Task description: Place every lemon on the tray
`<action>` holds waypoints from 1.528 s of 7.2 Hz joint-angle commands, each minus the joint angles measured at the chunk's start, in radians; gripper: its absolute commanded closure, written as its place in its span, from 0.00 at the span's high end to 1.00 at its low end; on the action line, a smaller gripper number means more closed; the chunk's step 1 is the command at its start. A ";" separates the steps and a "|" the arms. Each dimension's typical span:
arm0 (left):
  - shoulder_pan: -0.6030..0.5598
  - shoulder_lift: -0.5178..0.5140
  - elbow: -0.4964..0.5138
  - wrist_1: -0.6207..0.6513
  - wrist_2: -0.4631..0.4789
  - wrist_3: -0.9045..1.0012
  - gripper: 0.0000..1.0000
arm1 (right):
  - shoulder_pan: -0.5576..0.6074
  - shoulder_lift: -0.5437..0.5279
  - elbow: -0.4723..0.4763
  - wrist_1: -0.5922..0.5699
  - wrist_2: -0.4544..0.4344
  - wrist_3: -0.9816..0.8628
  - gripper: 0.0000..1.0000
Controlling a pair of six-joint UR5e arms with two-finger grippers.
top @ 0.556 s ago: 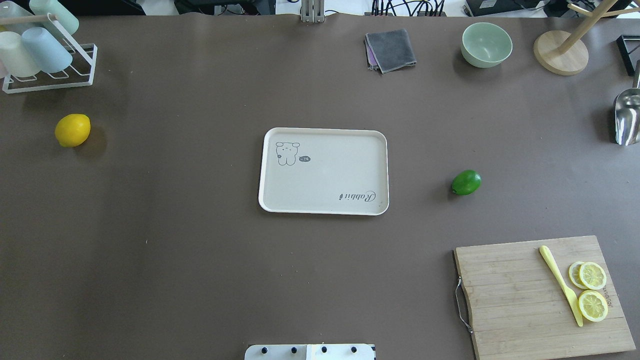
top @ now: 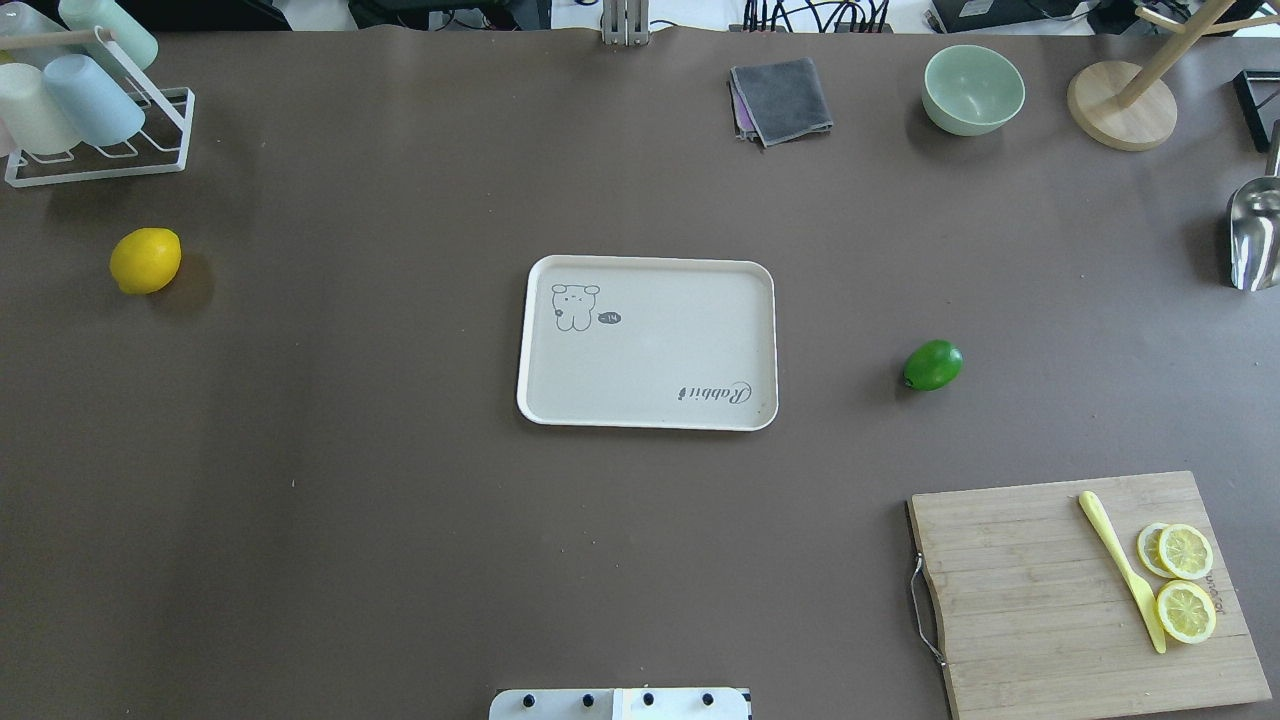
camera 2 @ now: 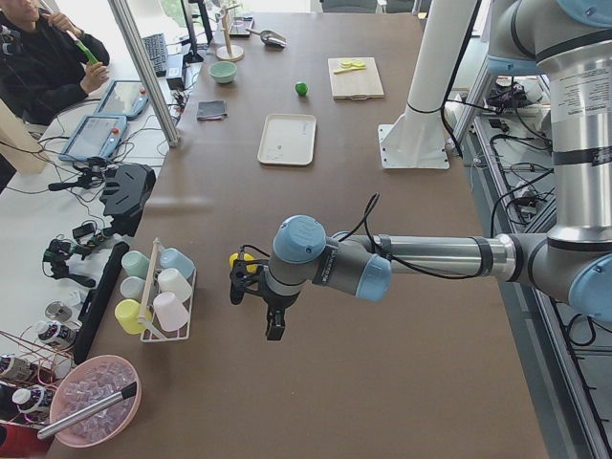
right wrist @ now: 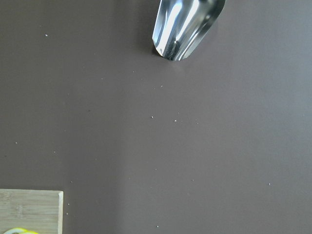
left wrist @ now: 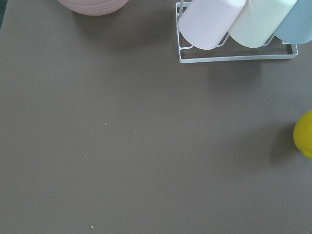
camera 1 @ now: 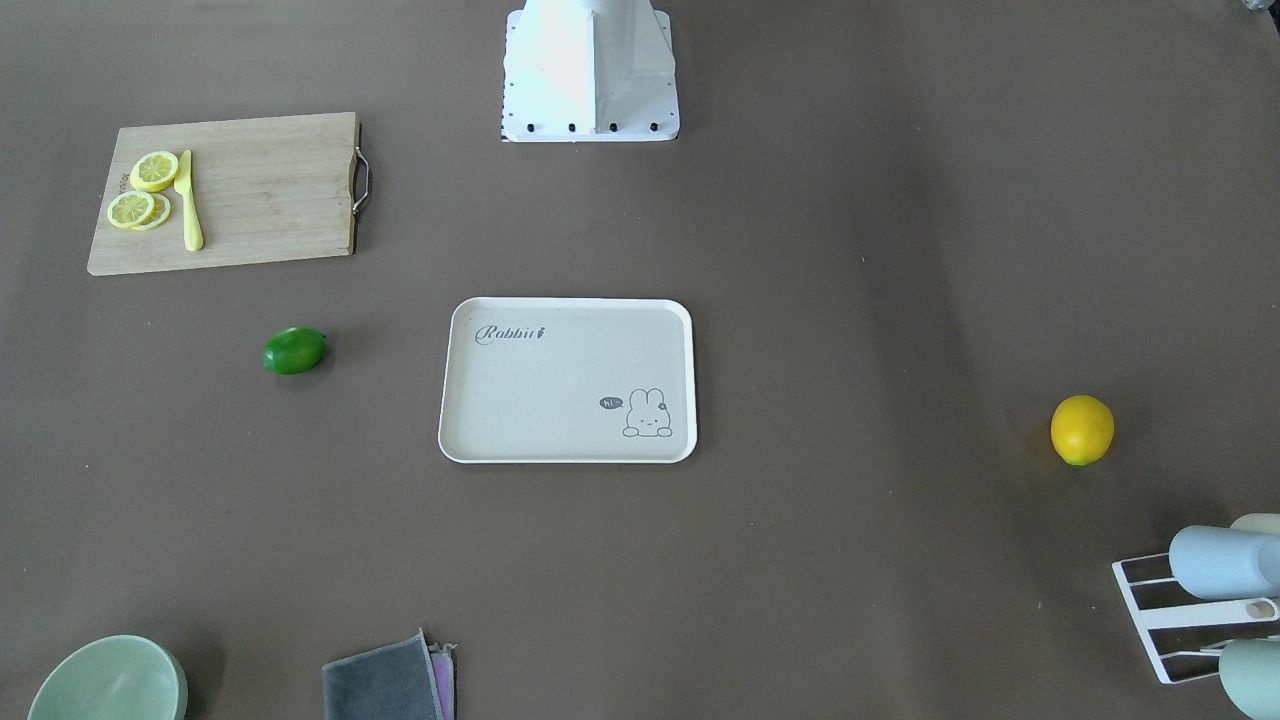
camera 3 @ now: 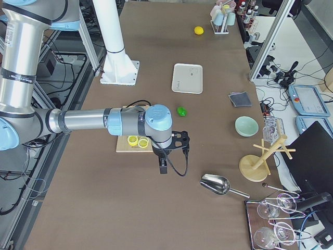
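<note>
The yellow lemon [top: 145,260] lies on the table at the far left, near the cup rack; it also shows in the front view [camera 1: 1082,430] and at the right edge of the left wrist view [left wrist: 304,134]. The green lemon [top: 932,365] lies right of the tray [top: 522,340], apart from it. The tray is beige with a white rim and holds nothing. My left gripper [camera 2: 253,308] hovers close to the yellow lemon. My right gripper [camera 3: 174,156] hovers beyond the cutting board. They show only in the side views, so I cannot tell whether they are open.
A wooden cutting board [top: 1020,600] with lemon slices [top: 1185,580] and a yellow knife [top: 1120,570] lies front right. A cup rack [top: 90,110] stands back left. A grey cloth [top: 782,98], green bowl [top: 973,88], wooden stand [top: 1120,105] and metal scoop [top: 1255,235] are at the back right.
</note>
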State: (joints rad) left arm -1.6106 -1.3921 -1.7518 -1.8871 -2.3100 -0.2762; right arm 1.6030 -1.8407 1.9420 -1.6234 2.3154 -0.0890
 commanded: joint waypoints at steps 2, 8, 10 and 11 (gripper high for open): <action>0.000 0.004 0.008 0.003 0.003 0.000 0.98 | 0.000 0.005 0.000 0.002 0.010 0.002 1.00; 0.003 -0.030 0.018 -0.009 -0.011 -0.011 0.98 | 0.000 0.040 0.000 0.010 0.034 0.015 1.00; 0.003 -0.027 0.009 -0.033 -0.012 -0.012 0.98 | -0.002 0.048 0.006 0.010 0.056 0.017 1.00; 0.006 -0.034 0.020 -0.076 -0.014 -0.043 0.98 | -0.002 0.048 0.003 0.010 0.088 0.017 1.00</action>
State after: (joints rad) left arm -1.6066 -1.4211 -1.7384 -1.9233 -2.3223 -0.2953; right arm 1.6017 -1.7950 1.9456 -1.6138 2.3727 -0.0725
